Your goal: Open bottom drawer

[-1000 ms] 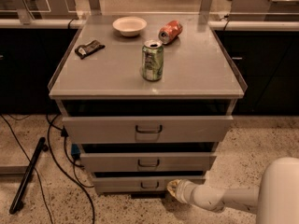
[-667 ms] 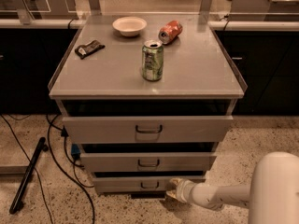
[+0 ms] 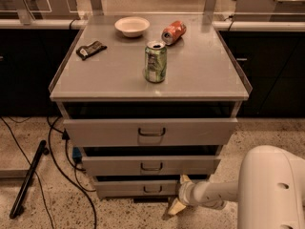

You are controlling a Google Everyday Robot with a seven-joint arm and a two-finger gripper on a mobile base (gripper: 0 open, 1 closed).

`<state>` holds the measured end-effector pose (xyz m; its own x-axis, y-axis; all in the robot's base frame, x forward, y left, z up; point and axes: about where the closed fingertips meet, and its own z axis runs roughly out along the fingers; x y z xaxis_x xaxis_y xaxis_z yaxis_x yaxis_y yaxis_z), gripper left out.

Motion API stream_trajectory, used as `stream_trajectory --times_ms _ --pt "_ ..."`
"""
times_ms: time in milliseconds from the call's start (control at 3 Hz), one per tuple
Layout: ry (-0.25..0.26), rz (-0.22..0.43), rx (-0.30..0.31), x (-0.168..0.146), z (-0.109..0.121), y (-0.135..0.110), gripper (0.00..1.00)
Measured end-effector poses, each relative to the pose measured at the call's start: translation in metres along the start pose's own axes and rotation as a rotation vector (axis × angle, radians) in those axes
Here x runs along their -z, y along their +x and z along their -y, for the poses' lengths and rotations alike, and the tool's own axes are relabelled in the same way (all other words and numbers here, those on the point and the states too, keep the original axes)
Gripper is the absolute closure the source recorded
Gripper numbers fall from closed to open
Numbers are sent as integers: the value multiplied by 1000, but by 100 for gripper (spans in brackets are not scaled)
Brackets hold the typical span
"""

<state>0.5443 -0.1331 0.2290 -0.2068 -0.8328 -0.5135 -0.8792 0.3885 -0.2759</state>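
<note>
The bottom drawer (image 3: 124,187) is the narrowest, lowest grey front of the cabinet, with a small dark loop handle (image 3: 152,189) at its centre. It stands out slightly less than the middle drawer (image 3: 114,166) and top drawer (image 3: 105,131) above it. My gripper (image 3: 177,194) is low at the bottom drawer's right end, to the right of the handle and apart from it. Its pale fingers (image 3: 173,207) are spread, one up by the drawer's corner and one down near the floor, holding nothing. The white arm (image 3: 271,190) reaches in from the lower right.
On the cabinet top (image 3: 205,75) stand a green can (image 3: 155,61), a tipped red can (image 3: 173,32), a white bowl (image 3: 132,26) and a dark packet (image 3: 91,49). Black cables (image 3: 66,171) and a black pole (image 3: 28,178) lie on the speckled floor at the left.
The arm's white bulk has shifted left, closer to the cabinet. The gripper has stayed by the bottom drawer's right end and dropped slightly. The drawers have not moved.
</note>
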Motion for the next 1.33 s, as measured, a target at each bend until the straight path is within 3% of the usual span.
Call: stream_trajectory --times_ms 667,1333 --pt "-52 -28 -49 -12 -1 14 0" --pt "-108 17 -126 -36 1 32 0"
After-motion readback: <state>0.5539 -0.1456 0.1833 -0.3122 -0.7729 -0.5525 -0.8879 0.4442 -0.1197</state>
